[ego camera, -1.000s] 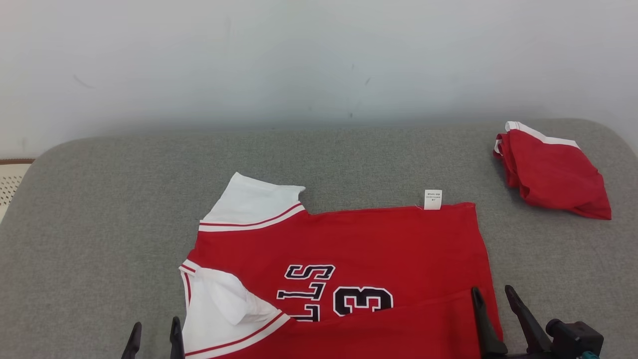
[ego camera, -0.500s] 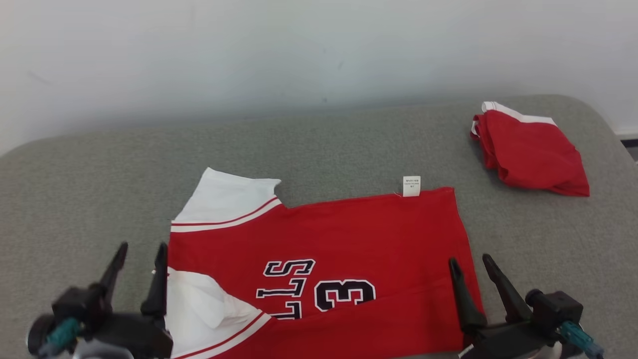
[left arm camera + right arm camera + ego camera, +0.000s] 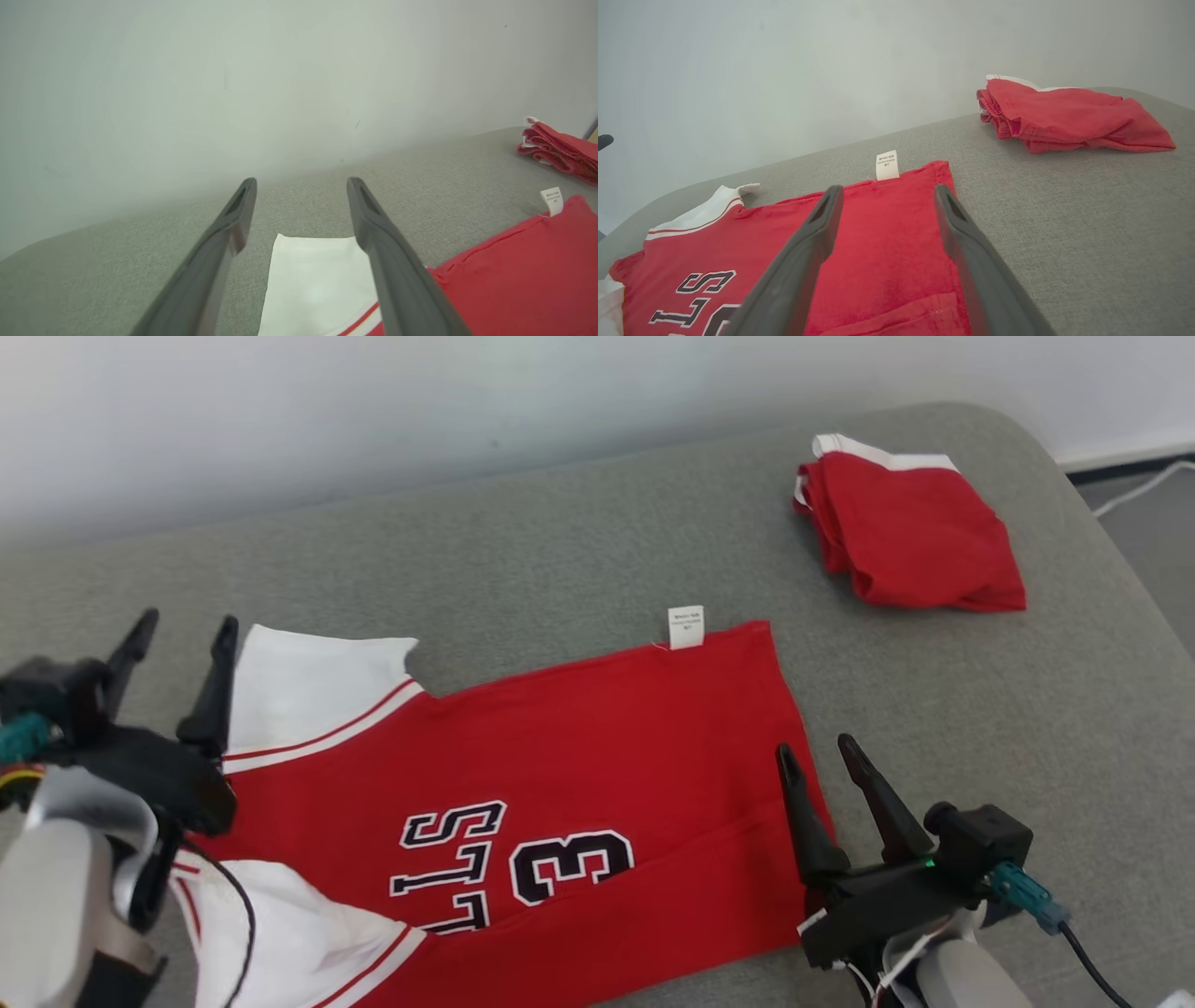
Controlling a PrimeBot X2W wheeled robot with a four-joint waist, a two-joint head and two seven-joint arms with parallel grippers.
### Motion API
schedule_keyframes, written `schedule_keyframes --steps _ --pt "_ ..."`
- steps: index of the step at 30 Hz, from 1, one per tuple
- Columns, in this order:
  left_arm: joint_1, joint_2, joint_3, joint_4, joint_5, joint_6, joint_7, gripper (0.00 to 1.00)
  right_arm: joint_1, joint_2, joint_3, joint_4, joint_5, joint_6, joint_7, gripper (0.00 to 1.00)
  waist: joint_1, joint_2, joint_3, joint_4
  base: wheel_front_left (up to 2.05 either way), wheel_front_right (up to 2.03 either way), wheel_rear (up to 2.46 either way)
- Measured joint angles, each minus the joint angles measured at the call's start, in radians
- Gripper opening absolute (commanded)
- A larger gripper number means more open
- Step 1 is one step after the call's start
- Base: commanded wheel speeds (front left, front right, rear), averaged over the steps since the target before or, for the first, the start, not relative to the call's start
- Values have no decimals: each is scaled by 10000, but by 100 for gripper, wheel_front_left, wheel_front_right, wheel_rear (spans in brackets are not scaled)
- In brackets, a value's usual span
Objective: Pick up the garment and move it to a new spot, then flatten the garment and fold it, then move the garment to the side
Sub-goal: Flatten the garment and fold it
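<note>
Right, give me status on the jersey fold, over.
Both open, empty: left gripper by the white sleeve, right gripper at the jersey edge. It lies flat on gray pad, ungripped. Far right, well apart: folded red garment.

The garment [image 3: 597,737] is soft matt red cloth with plain white cloth sleeves, and the black-and-white lettering on it looks flat. Its little tag [image 3: 686,627] looks like thin white fabric. The folded red bundle [image 3: 910,532] seems to be the same matt cloth. The tabletop [image 3: 560,569] is covered in coarse grey woven fabric. The left tool [image 3: 187,618] and right tool [image 3: 814,745] look like dark matt plastic, while the forearm [image 3: 56,887] is pale and smooth with a slight sheen. The wall [image 3: 280,411] is smooth and matt.
</note>
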Motion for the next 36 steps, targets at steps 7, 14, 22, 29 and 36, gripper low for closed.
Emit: schedule_keyframes --steps 7,14,22,29,36 --pt "-1275 602 -174 1225 -330 -90 585 100 -738 272 316 13 100 0 -38 100 0 0 597 -682 0 0 0" --pt "-2033 1104 -324 2627 -466 -140 995 100 -1229 389 472 -12 161 0 -40 100 1 0 1149 -1327 0 0 0" --pt "-2677 1632 -460 3952 -345 -123 1093 100 -1410 453 512 -73 167 0 -40 100 0 1 1773 -1800 0 0 0" --pt "-3102 1747 -612 4853 -364 -90 1064 100 -1440 479 518 -86 167 0 -40 100 0 0 2060 -1982 0 0 0" --pt "-3466 1645 -966 5285 -380 -136 679 0 -1615 456 564 48 161 0 -42 100 -2 0 2054 -1887 0 0 0"
